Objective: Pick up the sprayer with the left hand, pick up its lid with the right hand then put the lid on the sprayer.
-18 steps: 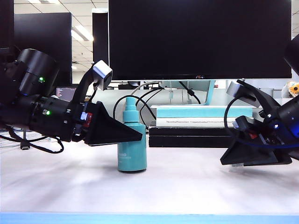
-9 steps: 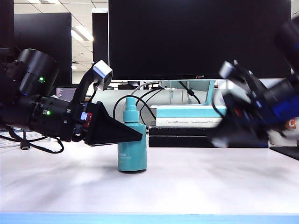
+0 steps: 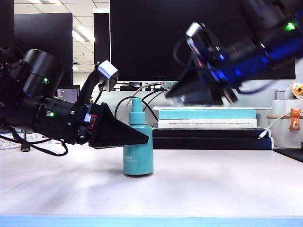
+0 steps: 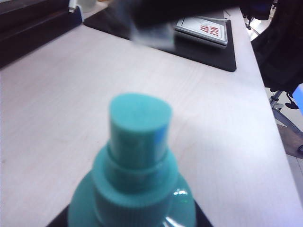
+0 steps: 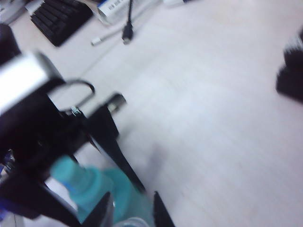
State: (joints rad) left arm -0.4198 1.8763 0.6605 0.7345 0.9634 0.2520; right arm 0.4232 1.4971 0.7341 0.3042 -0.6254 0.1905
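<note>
Right hand [image 3: 177,97], black and blue-lit, has swung up to two o'clock of the small teal plastic sprayer [image 3: 138,149], jaws pinching the clear tube-shaped lid [image 5: 130,222] (capping comes next); green-lit left hand [image 3: 142,139] stays clamped on the sprayer.

One teal sprayer [image 3: 138,150], one clear lid [image 5: 129,222], two black pincers, left [image 3: 142,139], right [image 3: 174,94], two stacked books [image 3: 206,119]

Teal sprayer [image 4: 137,179] nozzle close up, pale table [image 4: 61,104] beyond, black tray [image 4: 208,47] at far edge.
</note>
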